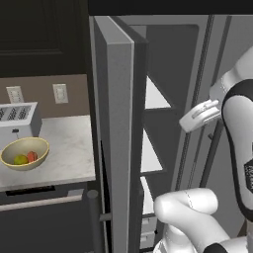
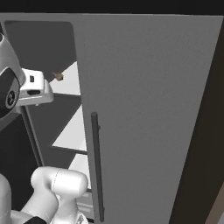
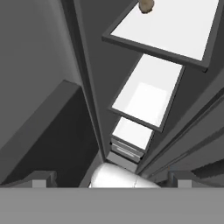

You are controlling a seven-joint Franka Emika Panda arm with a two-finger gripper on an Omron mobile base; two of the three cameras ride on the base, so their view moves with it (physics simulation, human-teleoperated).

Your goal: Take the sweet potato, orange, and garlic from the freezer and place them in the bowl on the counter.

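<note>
The garlic (image 3: 145, 5) is a small pale tan bulb. It lies on the top white shelf (image 3: 175, 30) inside the freezer (image 1: 163, 128), well apart from the gripper (image 3: 109, 177), whose fingers stand spread wide and hold nothing. The pale yellow bowl (image 1: 24, 153) sits on the counter (image 1: 69, 148) beside the toaster (image 1: 19, 118), with the orange (image 1: 20, 159) and the sweet potato (image 1: 32, 156) side by side in it.

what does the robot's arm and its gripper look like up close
The glossy white arm is made of rounded, tube-like segments with black joint bands, one bearing faint white lettering. Its hand is a blocky pale grey-white piece, and the two-finger gripper ends in small dark grey, squared tips. No loose cables show.
</note>
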